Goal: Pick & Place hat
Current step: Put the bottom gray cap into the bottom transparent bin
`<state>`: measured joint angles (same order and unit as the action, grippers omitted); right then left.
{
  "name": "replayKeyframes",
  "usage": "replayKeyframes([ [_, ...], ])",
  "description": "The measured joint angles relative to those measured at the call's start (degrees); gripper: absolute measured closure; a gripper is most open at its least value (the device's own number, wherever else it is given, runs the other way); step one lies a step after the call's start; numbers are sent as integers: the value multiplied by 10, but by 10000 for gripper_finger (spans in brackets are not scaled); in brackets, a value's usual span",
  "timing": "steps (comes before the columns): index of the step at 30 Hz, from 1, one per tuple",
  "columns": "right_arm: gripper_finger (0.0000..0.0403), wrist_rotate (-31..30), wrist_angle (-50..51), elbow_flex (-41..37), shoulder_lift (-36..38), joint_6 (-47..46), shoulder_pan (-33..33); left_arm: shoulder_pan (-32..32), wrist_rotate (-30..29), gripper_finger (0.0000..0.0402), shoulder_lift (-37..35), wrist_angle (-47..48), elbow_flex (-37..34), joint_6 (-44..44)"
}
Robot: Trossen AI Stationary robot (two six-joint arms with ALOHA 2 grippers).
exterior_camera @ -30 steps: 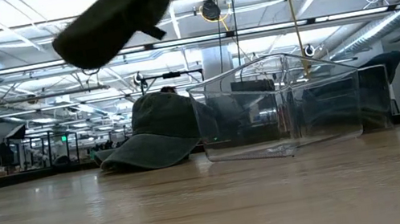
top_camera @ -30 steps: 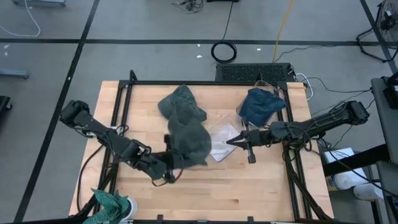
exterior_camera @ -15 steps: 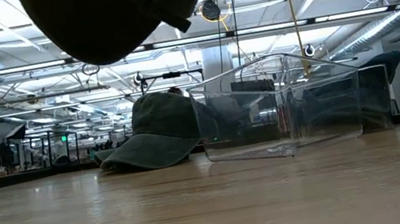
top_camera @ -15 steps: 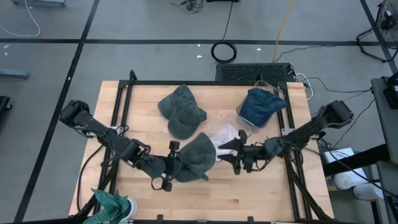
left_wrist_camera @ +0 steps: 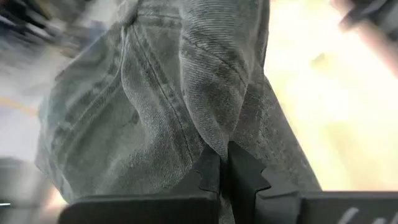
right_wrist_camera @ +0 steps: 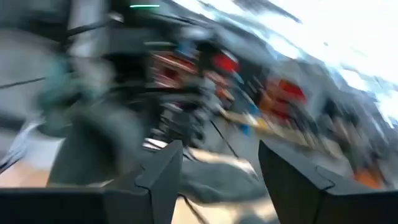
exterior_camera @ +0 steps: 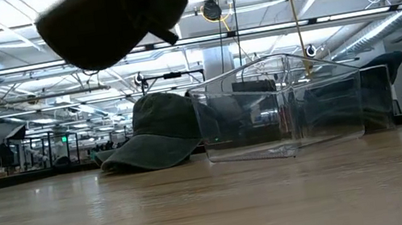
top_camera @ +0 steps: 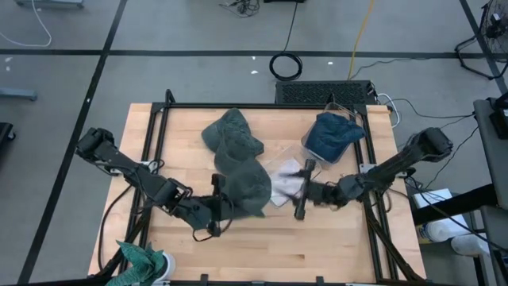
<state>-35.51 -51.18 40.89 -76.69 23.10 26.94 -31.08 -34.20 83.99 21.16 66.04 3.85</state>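
A grey-green hat (top_camera: pixel 243 184) is up in the air over the middle of the table, seen in the low view (exterior_camera: pixel 115 16) at the top. My left gripper (top_camera: pixel 219 208) is shut on it. My right gripper (top_camera: pixel 301 191) is open just to the hat's right, over a clear box (top_camera: pixel 284 176), and touches nothing; its fingers (right_wrist_camera: pixel 158 177) stand apart. A second grey-green hat (top_camera: pixel 228 131) rests on the table behind, brim down (exterior_camera: pixel 153 141). A blue hat (top_camera: pixel 333 133) sits in a clear bin at the far right. My left gripper pinches a fold of the hat's denim crown (left_wrist_camera: pixel 219 144) between its two shut fingers (left_wrist_camera: pixel 208 171). The fingers come in slanting downward from the table's left. The hat is lifted clear of the table and spreads out beyond the fingertips.
The clear box (exterior_camera: pixel 282 107) stands on the table right of the resting hat. A black frame (top_camera: pixel 159 111) runs round the tabletop. A potted green plant stands at the near left corner. Bare wood shows along the near edge (top_camera: pixel 302 246).
My right gripper has opened, turned, and drawn a little toward the table's near edge, with its arm folding inward. The held hat swung toward the near edge and came back to about where it was, staying clear of the table in my left gripper.
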Motion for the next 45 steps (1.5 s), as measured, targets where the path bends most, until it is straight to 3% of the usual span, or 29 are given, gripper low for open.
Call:
replayKeyframes([
  [2,210,-52,107,24,44,-92,-4,-7,-71,391,0,35,0,69],
  [5,217,-34,291,67,97,-242,-35,-12,-149,385,0,71,0,137],
  [8,220,85,430,114,130,-382,-96,1,-183,390,0,72,0,158],
  [12,216,260,508,154,131,-511,-194,18,-211,393,0,71,0,185],
  [16,205,371,495,162,103,-559,-271,37,-217,388,0,70,0,198],
  [21,192,391,485,162,70,-568,-311,48,-219,393,0,66,0,215],
  [28,186,475,366,161,21,-603,-308,61,-219,392,0,73,0,223],
  [41,183,476,354,161,14,-538,-269,67,-214,393,0,109,0,181],
  [45,183,452,358,161,12,-536,-266,67,-214,391,0,106,0,182],
])
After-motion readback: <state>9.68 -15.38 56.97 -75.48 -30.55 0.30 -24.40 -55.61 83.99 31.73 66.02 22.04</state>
